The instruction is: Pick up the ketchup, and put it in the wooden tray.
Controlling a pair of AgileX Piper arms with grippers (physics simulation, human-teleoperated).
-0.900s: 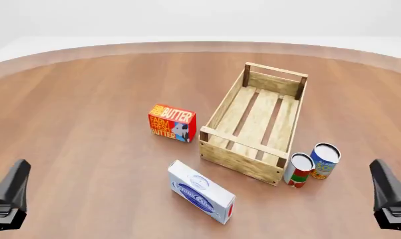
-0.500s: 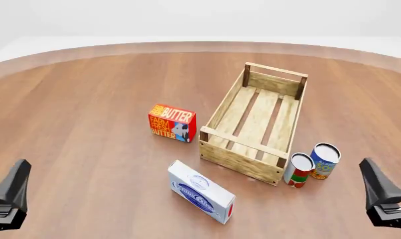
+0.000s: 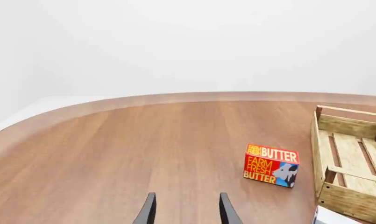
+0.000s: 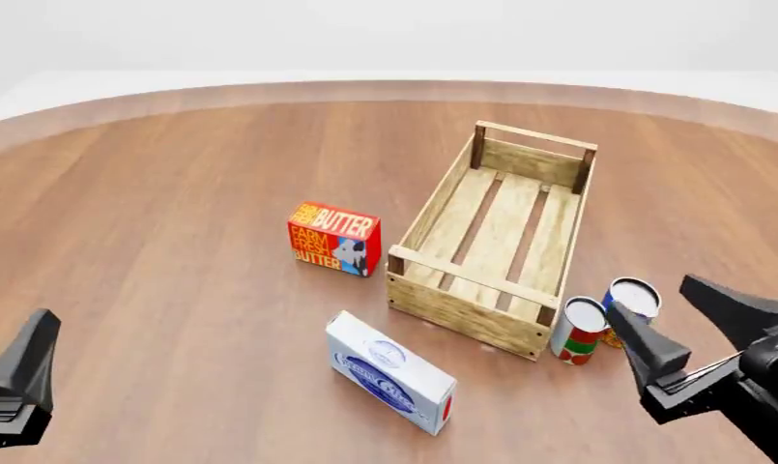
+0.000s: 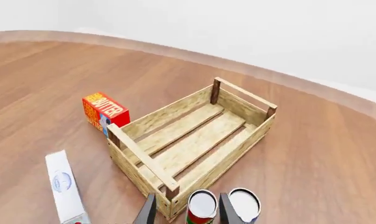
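Observation:
The ketchup is the short red-and-white can by the tray's front right corner. The wooden tray (image 4: 466,309) stands empty right of the table's middle; it also shows in the right wrist view (image 5: 138,172) and at the edge of the left wrist view (image 3: 346,203). My right gripper (image 4: 692,333) is open and empty, hovering near the front right, right at the two cans; its fingers (image 5: 147,212) point at the ketchup. My left gripper (image 4: 34,338) is open and empty at the front left, its fingers (image 3: 149,212) over bare table.
A red butter box (image 4: 333,238) stands left of the tray. A white-and-blue box (image 4: 391,369) lies in front of it. The short red-and-white can (image 4: 580,329) and a blue-and-yellow can (image 4: 631,304) stand by the tray's front right corner, under my right gripper (image 5: 186,212).

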